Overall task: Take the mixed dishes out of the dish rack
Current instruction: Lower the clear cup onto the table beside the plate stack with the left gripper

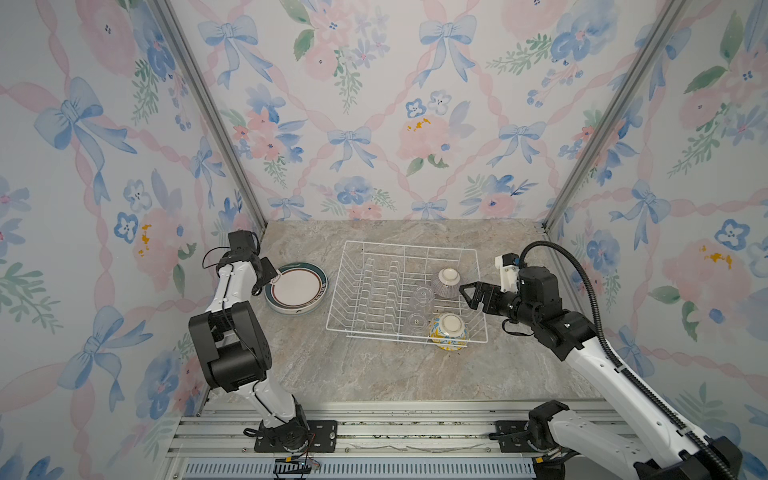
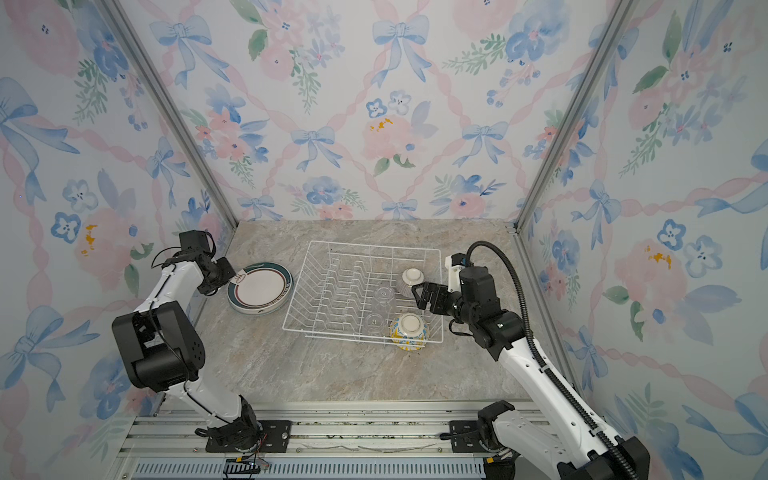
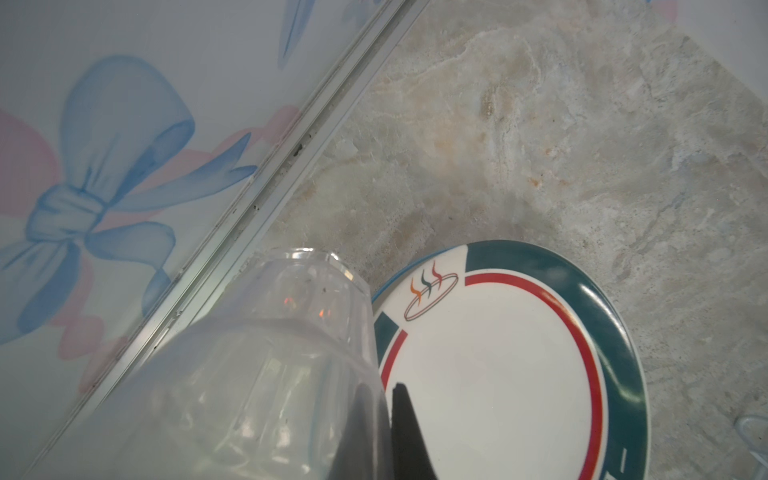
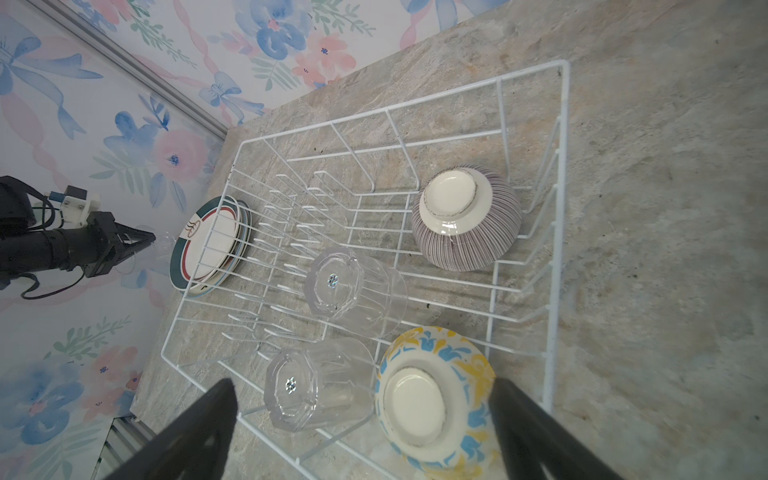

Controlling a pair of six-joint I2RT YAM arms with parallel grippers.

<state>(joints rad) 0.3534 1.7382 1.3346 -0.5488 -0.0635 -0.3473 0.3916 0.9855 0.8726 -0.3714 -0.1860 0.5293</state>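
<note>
**Dish rack** (image 1: 374,286): you have the white wire basket at the middle of the marble-look tabletop (image 1: 374,365), with its plate dividers bare. Take 12 o'clock as the back wall.

**Contents, all upside down:**
- purple-striped bowl (image 1: 445,282), at the rack's 2 o'clock
- yellow-blue bowl (image 1: 448,331), in the 5 o'clock corner, against the near rim
- far glass cup (image 1: 423,297), just right of the rack's centre, at 8 o'clock from the purple-striped bowl
- near glass cup (image 1: 417,323), just beside the yellow-blue bowl at its 9 o'clock

**Outside the rack:**
- plate stack (image 1: 296,287), flat on the tabletop at the rack's 9 o'clock. The top plate has a white centre, a red ring and a teal rim.
- held glass cup (image 3: 270,374), clear, at the stack's 9 o'clock edge, near the left wall

**Right gripper** (image 1: 467,297): your fingers are spread wide and hold nothing. They hover over the rack's 3 o'clock side, between the two bowls. In the wrist view the near glass cup and the yellow-blue bowl lie between the fingertips.

**Left gripper** (image 4: 145,240): your fingers are pinched together on the wall of the held glass cup, one inside it and one outside.
</note>
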